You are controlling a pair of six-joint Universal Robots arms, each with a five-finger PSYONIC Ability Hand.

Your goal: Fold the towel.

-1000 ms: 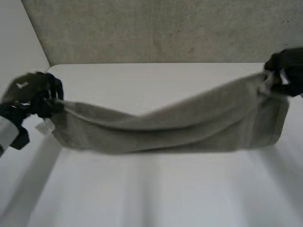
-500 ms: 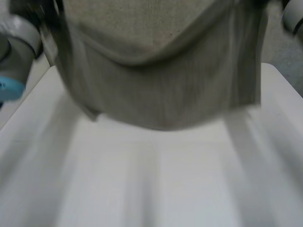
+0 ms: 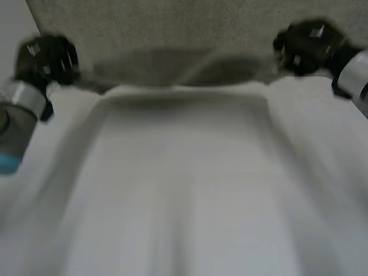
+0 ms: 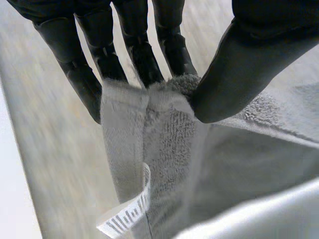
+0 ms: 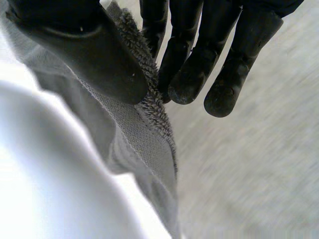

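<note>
1. Head view, upper left of frame: left hand (image 3: 47, 57), fingers curled, arm entering from left edge.
2. Head view, upper right: right hand (image 3: 307, 45), also curled, arm entering from right edge.
3. Towel (image 3: 172, 68) spans btwn both hands as a thin, dark grey band across the upper part of the frame. It sits at the far edge of the white table (image 3: 184, 201), with grey wall (image 3: 172, 23) behind it. Cannot tell if the band touches the table.
4. Left wrist view: left hand (image 4: 249, 64) pinches a towel (image 4: 174, 149) corner btwn thumb and fingers (image 4: 139, 55). A white printed label (image 4: 124, 216) hangs from the hem below the pinch, lower centre-left of frame.
5. Right wrist view: right hand (image 5: 84, 50) clamps the fuzzy towel (image 5: 144, 124) edge btwn thumb and fingers (image 5: 194, 64). The cloth runs down toward lower centre of frame.
6. Change vs. 0.5 s ago: the towel then hung as a broad sheet across the whole upper half of the head view, with both hands at the top edge. Now it is only a narrow band, both hands are in full view lower down, and much more table is exposed.
7. Change vs. 1.0 s ago: the towel hung mid-frame then. Now it is higher and farther back.
</note>
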